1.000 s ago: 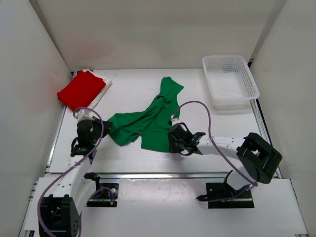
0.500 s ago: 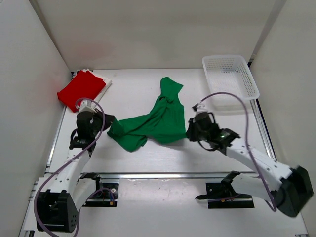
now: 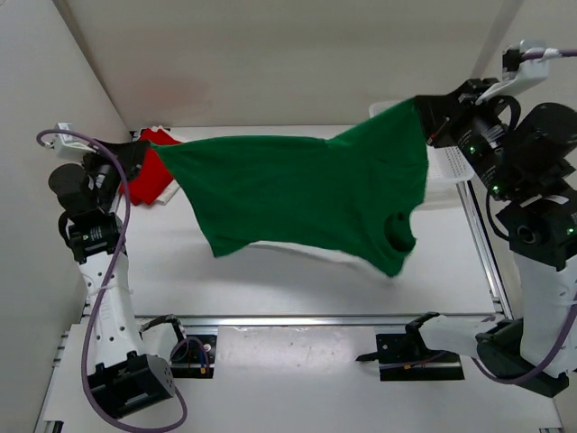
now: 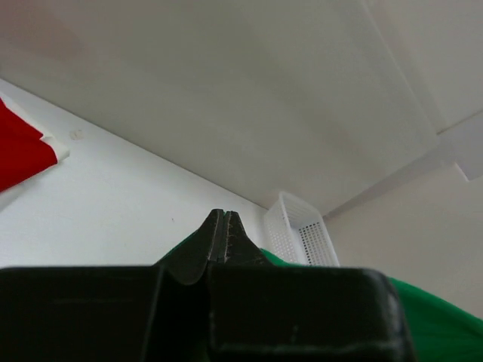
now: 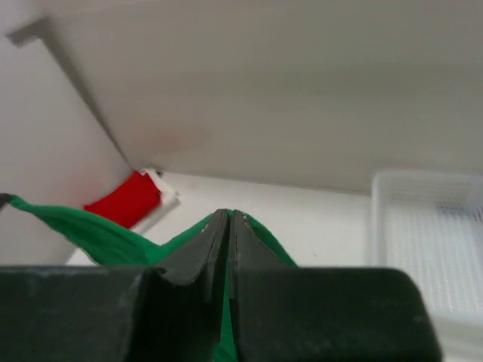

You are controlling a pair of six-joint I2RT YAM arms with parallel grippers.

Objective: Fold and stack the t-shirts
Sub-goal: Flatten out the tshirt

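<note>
The green t-shirt (image 3: 306, 189) hangs stretched wide in the air above the table, held at both ends. My left gripper (image 3: 144, 155) is shut on its left corner. My right gripper (image 3: 424, 110) is shut on its right corner, raised high. In the left wrist view the closed gripper (image 4: 225, 214) has green t-shirt cloth (image 4: 445, 320) trailing below it. In the right wrist view the closed gripper (image 5: 229, 214) pinches the green t-shirt (image 5: 98, 234). The folded red t-shirt (image 3: 146, 171) lies on a white t-shirt (image 3: 164, 193) at the back left, mostly hidden behind the cloth and left arm.
A white lattice basket (image 3: 449, 167) stands at the back right, partly behind the green cloth and right gripper; it also shows in the wrist views (image 4: 298, 230) (image 5: 430, 241). White walls enclose the table on three sides. A metal rail runs along the near edge (image 3: 297, 320).
Both arms have risen and spread apart, lifting the green t-shirt off the table and pulling it flat in the air. The right gripper shut on its corner during this.
</note>
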